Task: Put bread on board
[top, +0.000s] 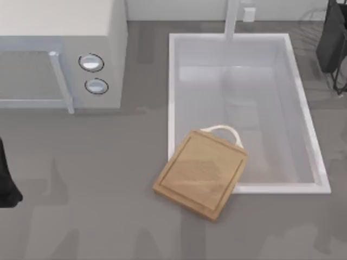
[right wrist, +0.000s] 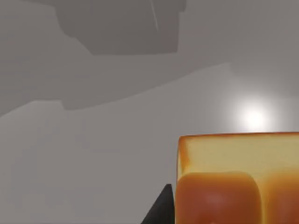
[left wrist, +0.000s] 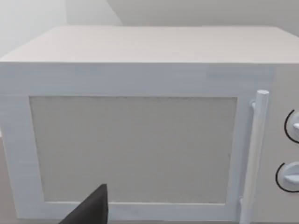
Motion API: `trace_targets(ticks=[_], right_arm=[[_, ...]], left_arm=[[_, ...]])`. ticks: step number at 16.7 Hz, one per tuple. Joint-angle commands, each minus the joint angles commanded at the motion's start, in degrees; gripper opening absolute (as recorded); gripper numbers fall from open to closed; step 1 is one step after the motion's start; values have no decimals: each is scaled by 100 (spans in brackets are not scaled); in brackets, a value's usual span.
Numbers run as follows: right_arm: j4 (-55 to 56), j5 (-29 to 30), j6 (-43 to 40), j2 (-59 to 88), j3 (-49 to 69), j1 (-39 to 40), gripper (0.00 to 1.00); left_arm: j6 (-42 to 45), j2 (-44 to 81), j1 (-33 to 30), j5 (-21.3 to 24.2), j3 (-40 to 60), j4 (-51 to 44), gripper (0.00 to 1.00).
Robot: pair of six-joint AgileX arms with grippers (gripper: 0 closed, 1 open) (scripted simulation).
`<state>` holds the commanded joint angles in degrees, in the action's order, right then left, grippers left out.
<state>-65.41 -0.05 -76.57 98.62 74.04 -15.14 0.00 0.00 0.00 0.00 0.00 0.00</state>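
The bread (right wrist: 236, 179), golden-orange with a browner crust, sits very close in the right wrist view above a grey surface. A dark part of my right gripper (right wrist: 161, 211) lies right beside it; whether it grips the bread is unclear. My right arm (top: 332, 38) is at the table's far right corner. The board (top: 201, 173), light tan wood with a cream loop handle, lies tilted over the front left corner of the sink (top: 173, 81). My left arm (top: 6, 181) is parked at the left edge, and a dark tip of its gripper (left wrist: 91, 211) faces the microwave.
A white microwave (top: 59, 49) (left wrist: 135, 135) with a bar handle and two dials stands at the back left. The white sink basin takes up the middle right, with a tap (top: 232, 19) behind it. Grey counter runs along the front.
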Motion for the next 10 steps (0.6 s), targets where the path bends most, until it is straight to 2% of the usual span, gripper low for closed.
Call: trace_targets(ticks=[3,5,10], right_arm=[[-3,0,48,85,57,84,0],[-62,3,193,315,329,406,0],[-291,4,946,1301,1479,2025,0]], left_arm=[[0,0,0,0,0,0,100],[0,0,0,0,0,0,100],[0,0,0,0,0,0,100]])
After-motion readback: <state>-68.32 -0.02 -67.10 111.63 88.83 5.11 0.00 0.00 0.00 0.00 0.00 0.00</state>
